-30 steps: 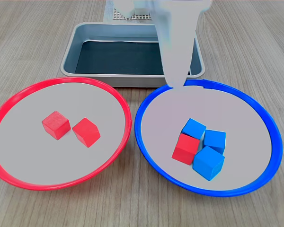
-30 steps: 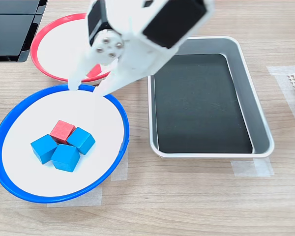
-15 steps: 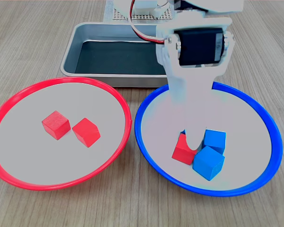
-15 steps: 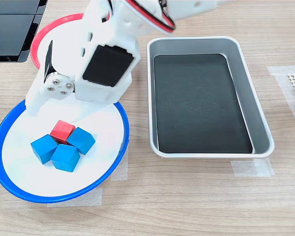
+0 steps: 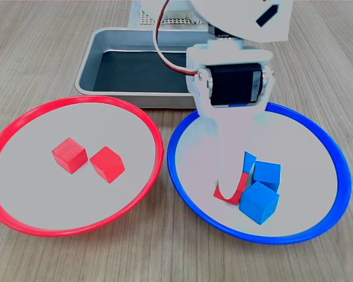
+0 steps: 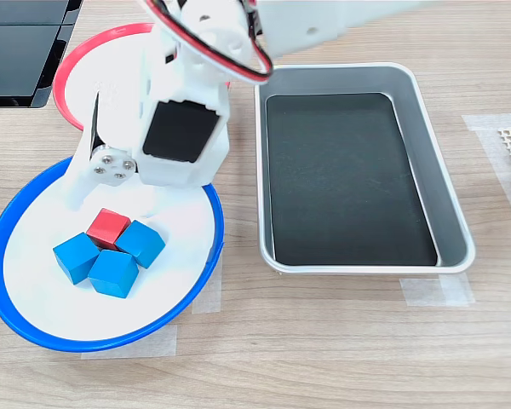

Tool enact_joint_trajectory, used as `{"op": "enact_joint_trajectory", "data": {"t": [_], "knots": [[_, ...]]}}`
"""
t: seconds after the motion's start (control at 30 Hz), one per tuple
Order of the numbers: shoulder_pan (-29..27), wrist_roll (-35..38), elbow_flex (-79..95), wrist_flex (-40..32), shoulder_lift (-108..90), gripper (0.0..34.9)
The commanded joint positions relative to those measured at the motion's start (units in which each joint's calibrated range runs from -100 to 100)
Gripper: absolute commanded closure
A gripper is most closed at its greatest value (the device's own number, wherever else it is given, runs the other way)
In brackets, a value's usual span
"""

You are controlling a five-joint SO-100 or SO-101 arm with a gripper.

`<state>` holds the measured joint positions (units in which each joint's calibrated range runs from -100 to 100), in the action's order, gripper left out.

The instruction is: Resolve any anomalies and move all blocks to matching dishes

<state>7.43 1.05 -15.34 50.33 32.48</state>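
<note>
Straddling a matte red cube [image 6: 109, 226] (sharp-edged): white jaws.

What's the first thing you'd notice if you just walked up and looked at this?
The big white robot arm, reaching down with its hand into the blue-rimmed dish, right at a cluster of little cubes. One red cube sits there among three blue cubes, the odd one out. In the first exterior view, two more red cubes lie in the red-rimmed dish on the left.
</note>
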Motion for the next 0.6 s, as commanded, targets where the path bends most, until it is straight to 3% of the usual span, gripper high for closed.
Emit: {"op": "enact_joint_trajectory", "data": {"t": [0.0, 0.37, 0.47, 0.57], "knots": [[0.7, -0.1, -3.3, -1.6, 1.1, 15.0], [3.7, -2.2, -8.5, -1.3, 5.2, 18.6], [4.1, -2.6, -10.7, -0.8, 6.2, 24.5], [3.5, -2.7, -11.1, -0.7, 6.2, 25.0]]}}
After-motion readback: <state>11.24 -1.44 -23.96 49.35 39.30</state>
